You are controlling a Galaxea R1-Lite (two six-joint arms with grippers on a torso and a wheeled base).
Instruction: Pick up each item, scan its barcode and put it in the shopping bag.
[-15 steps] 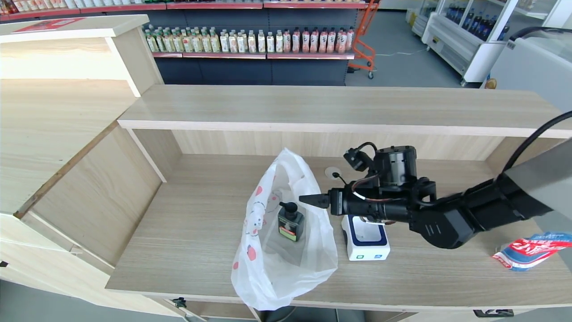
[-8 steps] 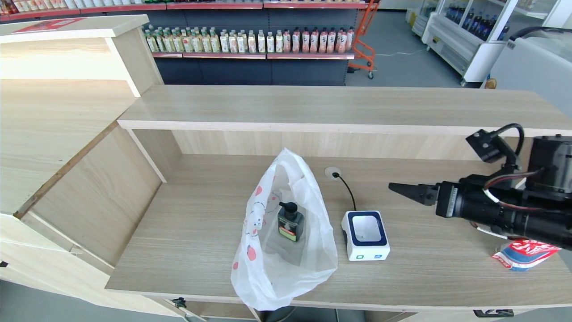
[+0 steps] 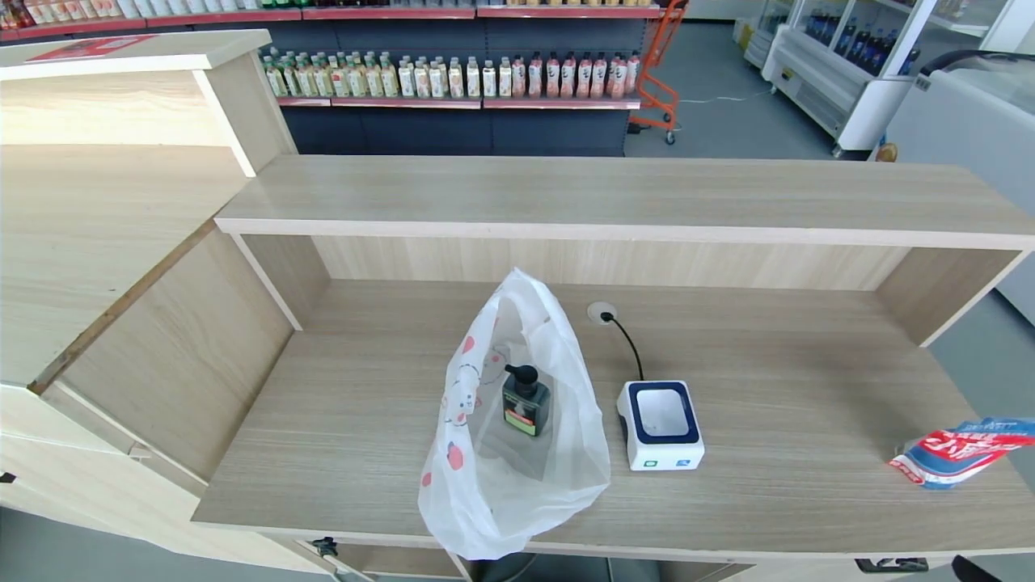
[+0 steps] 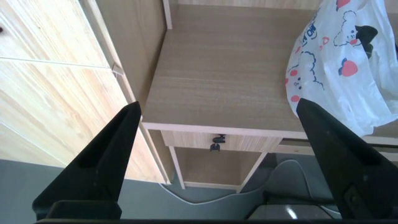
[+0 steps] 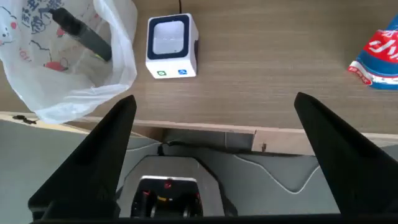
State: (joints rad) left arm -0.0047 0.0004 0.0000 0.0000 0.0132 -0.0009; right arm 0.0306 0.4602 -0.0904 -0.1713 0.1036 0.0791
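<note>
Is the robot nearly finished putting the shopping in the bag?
About halfway. Done: the pump bottle sits inside the shopping bag. In hand: nothing; the left gripper and right gripper are both open and empty. Left: the red and blue packet on the counter needs scanning at the scanner, then bagging.

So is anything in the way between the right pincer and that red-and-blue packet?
Nothing visible. The right pincer hangs open off the counter's front edge, and only bare wood lies between it and the packet at the right end. From packet to bag, the scanner stands between.
</note>
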